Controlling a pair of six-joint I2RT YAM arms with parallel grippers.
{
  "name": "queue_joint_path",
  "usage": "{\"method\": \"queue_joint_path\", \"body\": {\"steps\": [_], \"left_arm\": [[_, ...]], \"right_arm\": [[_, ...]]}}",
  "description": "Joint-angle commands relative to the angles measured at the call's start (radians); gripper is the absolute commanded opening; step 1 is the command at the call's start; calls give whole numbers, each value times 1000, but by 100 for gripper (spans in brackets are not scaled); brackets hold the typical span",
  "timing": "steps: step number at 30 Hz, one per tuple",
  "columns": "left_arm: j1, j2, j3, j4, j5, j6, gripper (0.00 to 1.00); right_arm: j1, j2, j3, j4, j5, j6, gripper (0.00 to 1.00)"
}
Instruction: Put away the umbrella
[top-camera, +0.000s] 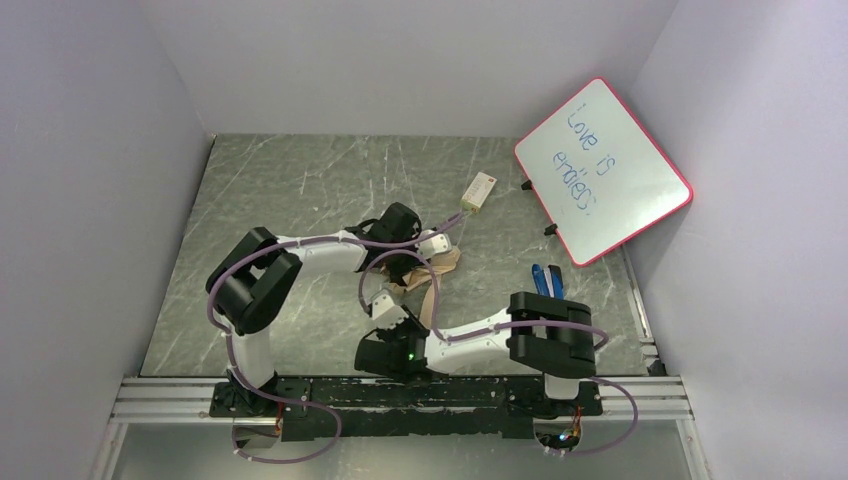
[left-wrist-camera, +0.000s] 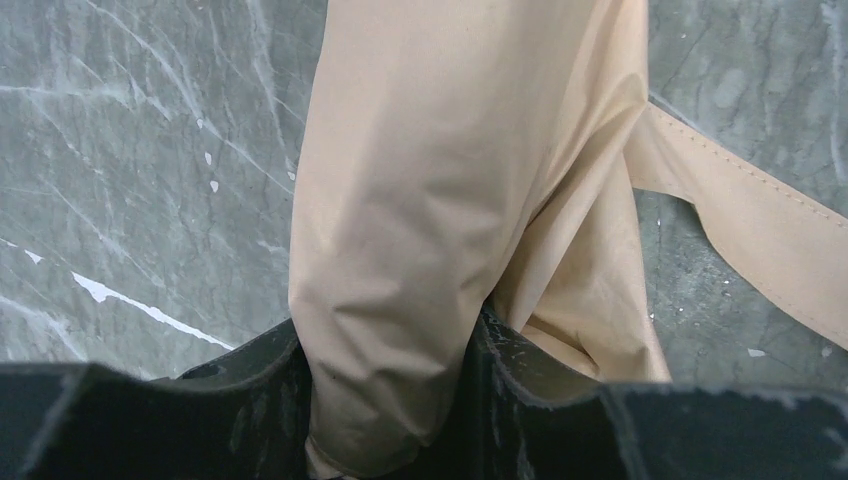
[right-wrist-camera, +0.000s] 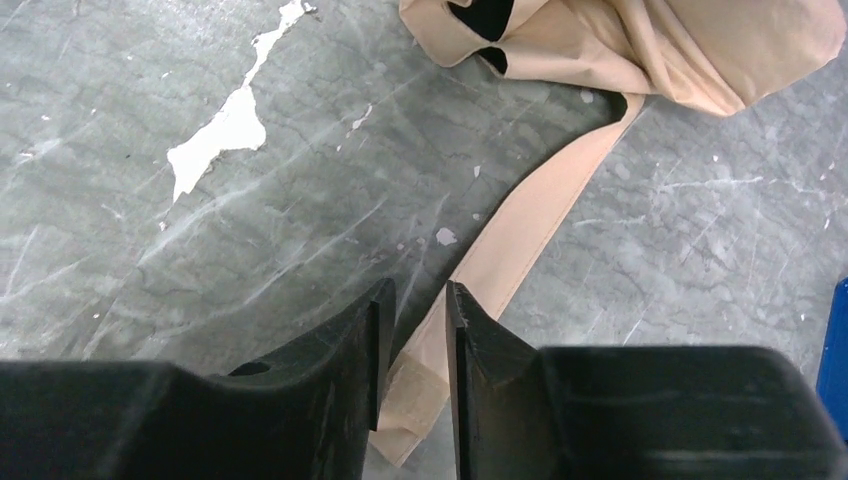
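Observation:
The umbrella lies folded in a tan bundle at the table's middle. Its handle is out of view. My left gripper is shut on the umbrella's tan fabric, which fills the space between the jaws. The tan strap runs off to the right. In the right wrist view the strap trails from the bundle down to my right gripper. Its jaws stand narrowly open just over the strap's end with the fastening patch, holding nothing. The right gripper sits just in front of the bundle.
A pink-framed whiteboard leans against the right wall at the back. A small blue object lies on the grey marble table right of the umbrella; its edge shows in the right wrist view. Walls close in on three sides.

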Motion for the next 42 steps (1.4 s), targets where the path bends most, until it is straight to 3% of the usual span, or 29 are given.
{"method": "queue_joint_path", "body": {"steps": [1, 6, 14, 20, 26, 29, 33, 38, 42], "left_arm": [[-3, 41, -36, 0, -71, 52, 5], [-10, 37, -61, 12, -78, 92, 5], [-41, 51, -86, 27, -117, 132, 5], [-58, 53, -105, 48, -153, 153, 5], [-69, 50, -123, 74, -180, 174, 5], [-75, 51, -133, 86, -203, 187, 5], [-82, 50, -146, 109, -231, 202, 5], [-120, 63, -169, 160, -295, 231, 5], [-163, 65, -218, 238, -382, 268, 5]], "right_arm": [[21, 43, -41, -113, -305, 68, 37], [26, -105, -85, -59, -324, 59, 47], [-8, -580, -332, 176, -252, 135, 51], [-64, -951, -469, 88, -130, 317, 54], [-203, -1128, -485, -39, -131, 374, 56], [-403, -1158, -498, -13, -237, 309, 58], [-729, -1104, -502, 116, -509, 133, 61], [-1093, -828, -417, 307, -896, -39, 63], [-1199, -583, -282, 451, -1108, -168, 64]]}}
